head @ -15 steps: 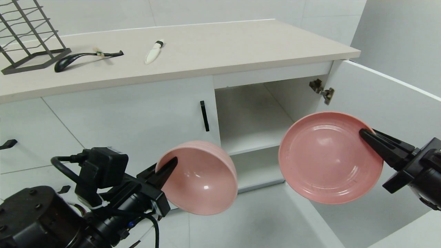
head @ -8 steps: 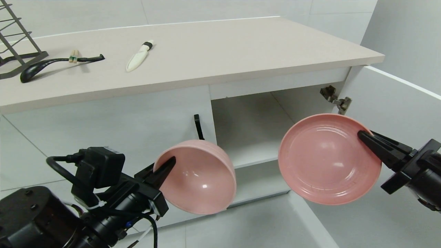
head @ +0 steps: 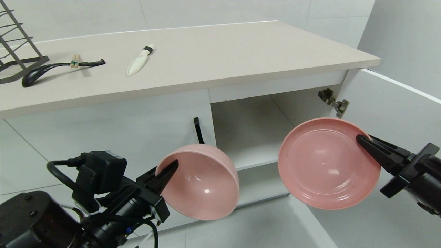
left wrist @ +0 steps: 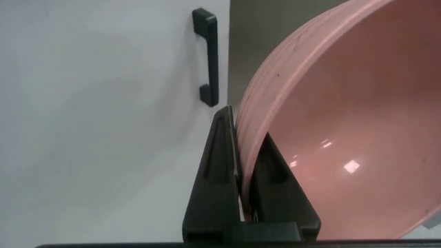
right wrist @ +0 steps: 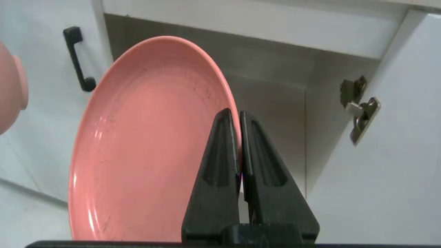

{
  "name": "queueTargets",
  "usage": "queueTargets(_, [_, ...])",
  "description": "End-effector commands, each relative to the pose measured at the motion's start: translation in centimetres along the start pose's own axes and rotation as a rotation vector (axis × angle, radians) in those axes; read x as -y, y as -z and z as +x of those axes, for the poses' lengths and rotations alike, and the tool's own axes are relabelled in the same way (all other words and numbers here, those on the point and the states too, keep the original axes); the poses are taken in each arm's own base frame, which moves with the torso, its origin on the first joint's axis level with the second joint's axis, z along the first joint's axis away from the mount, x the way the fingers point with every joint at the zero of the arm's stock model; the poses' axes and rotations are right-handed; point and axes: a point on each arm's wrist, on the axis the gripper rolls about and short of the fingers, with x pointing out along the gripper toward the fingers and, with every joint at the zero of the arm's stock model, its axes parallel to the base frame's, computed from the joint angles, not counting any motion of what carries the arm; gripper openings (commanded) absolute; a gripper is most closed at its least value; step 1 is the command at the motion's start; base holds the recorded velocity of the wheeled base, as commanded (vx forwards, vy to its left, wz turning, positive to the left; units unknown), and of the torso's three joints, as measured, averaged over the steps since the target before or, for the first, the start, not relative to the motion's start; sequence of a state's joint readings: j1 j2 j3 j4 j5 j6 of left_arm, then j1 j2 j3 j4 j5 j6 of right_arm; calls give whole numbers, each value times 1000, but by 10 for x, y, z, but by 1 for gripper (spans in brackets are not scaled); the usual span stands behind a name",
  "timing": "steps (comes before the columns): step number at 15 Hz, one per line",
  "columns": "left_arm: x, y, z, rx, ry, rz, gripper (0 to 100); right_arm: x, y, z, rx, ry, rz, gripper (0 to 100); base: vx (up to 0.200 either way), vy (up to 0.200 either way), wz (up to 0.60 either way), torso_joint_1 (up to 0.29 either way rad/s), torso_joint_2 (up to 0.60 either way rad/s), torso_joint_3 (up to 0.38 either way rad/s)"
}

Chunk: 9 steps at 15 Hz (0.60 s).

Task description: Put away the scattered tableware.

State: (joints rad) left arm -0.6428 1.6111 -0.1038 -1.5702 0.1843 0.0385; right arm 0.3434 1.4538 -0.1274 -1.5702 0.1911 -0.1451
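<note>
While your left gripper (head: 171, 164) pinched the pink bowl (head: 203, 186) at its rim, your right gripper (head: 360, 138) clamped the pink plate (head: 324, 165), both before the open cabinet (head: 255, 137).

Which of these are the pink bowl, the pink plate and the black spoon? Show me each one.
pink bowl (head: 203, 186): head view, glossy middle of its hollow.
pink plate (head: 324, 165): head view, centre of its flat face.
black spoon (head: 31, 76): head view, its scoop end.
</note>
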Motion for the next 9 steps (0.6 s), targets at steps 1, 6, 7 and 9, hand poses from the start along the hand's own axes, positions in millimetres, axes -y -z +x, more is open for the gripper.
queueTargets(1, [2, 6, 2, -27, 6, 5, 0, -1, 7, 0, -35, -6, 7, 0, 0, 0, 0, 0, 0, 0])
queueTargets(6, [10, 16, -5, -84, 53, 15, 0, -19, 43, 15, -196, -103, 58, 0, 40, 0, 0, 0, 0, 1])
queueTargets(7, [12, 18, -9, -96, 68, 19, 0, -22, 50, 18, -220, -116, 63, 0, 200, 0, 0, 7, -2, -2])
queueTargets(9, [15, 17, -12, -95, 84, 19, 0, -25, 61, 21, -270, -129, 73, 0, 200, 0, 0, 2, 2, 5])
